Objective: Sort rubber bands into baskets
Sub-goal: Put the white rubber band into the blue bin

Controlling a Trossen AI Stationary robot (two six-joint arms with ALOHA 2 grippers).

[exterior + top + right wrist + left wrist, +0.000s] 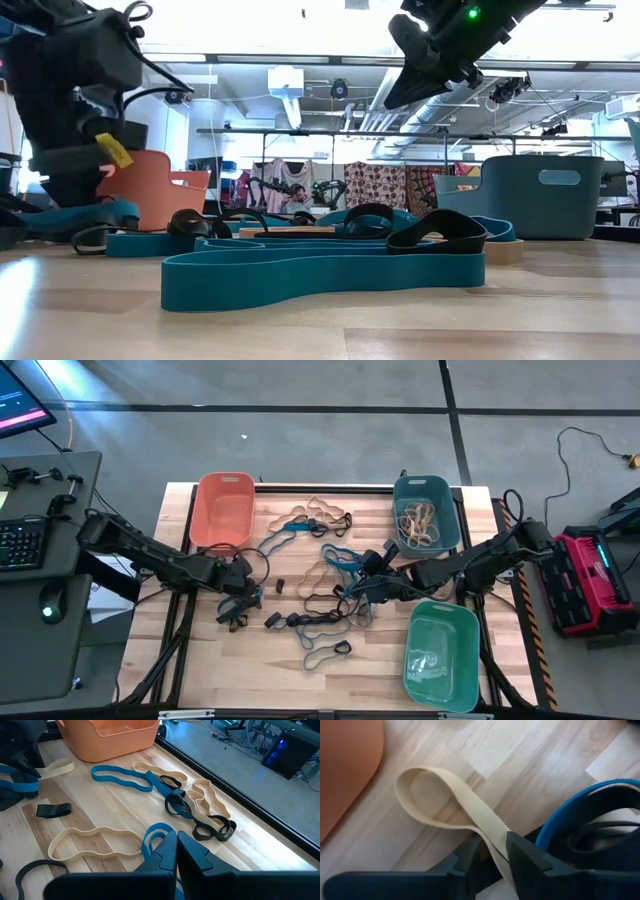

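Down by the orange basket (345,770), the left gripper (495,852) is pinching a tan band (455,802) to sort it, while the right gripper (176,851) is hovering clenched over the pile.

Two dark jointed arms with looping black cables (yellow tag on one, green light on the other).

No legible text, brand, no. or sign anywhere. Yellow tag (115,150) on the arm in low view: too small to tell if it has print. Monitor (20,405) at the high view's corner shows lit lines, unreadable. Keyboard (20,545) keys: markings too small to make out.
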